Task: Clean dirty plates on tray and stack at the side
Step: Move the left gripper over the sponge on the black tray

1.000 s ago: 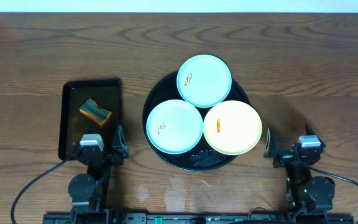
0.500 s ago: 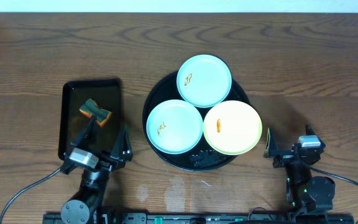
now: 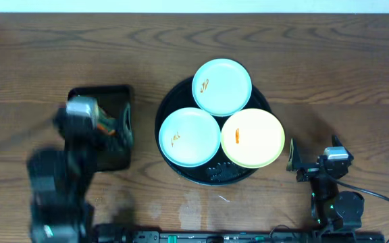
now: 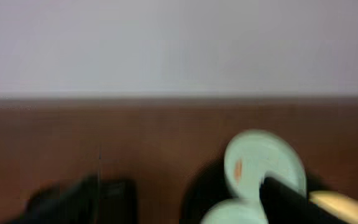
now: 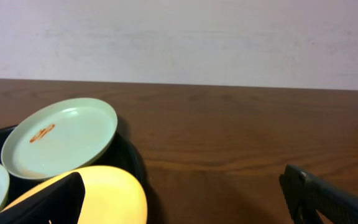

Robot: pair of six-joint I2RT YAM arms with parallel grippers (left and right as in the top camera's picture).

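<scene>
From overhead, shows three smeared plates (image 3: 189,137) filling the tray (image 3: 229,174), the blurred left gripper (image 3: 115,127) well off the tray's left, the right gripper (image 3: 304,163) just off its right, nearest the yellow plate (image 3: 252,138). From the left wrist, catches fingers (image 4: 291,202) spread wide, tray ahead-right. From the right wrist, finds fingers (image 5: 42,202) spread wide and empty, tray ahead-left, yellow plate closest.

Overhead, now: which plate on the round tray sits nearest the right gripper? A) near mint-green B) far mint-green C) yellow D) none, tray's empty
C: the yellow plate takes the right side of the tray, closest to the open right gripper; the far mint-green plate and near mint-green plate lie further left.
</scene>
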